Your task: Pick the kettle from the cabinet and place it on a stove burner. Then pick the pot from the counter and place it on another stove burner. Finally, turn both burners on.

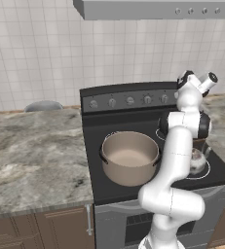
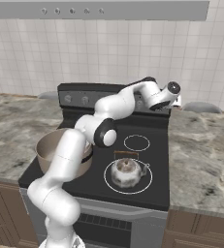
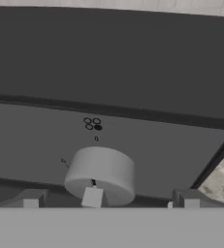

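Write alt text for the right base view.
The white arm reaches over the black stove to its back-panel knobs. A silver kettle sits on the front right burner; a tan pot sits on the front left, partly behind the arm.

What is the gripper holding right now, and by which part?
Nothing. The gripper is open at the stove's back panel, a grey knob between its fingers, not clamped.

I find no words, brand names or numbers I can read anywhere. On the stove's back panel (image 3: 133, 140), just above the grey knob (image 3: 101, 174) in front of my hand, sits a small burner diagram (image 3: 92, 123) (four tiny rings, one filled black). Two fainter marks beside the knob are too small to make out.
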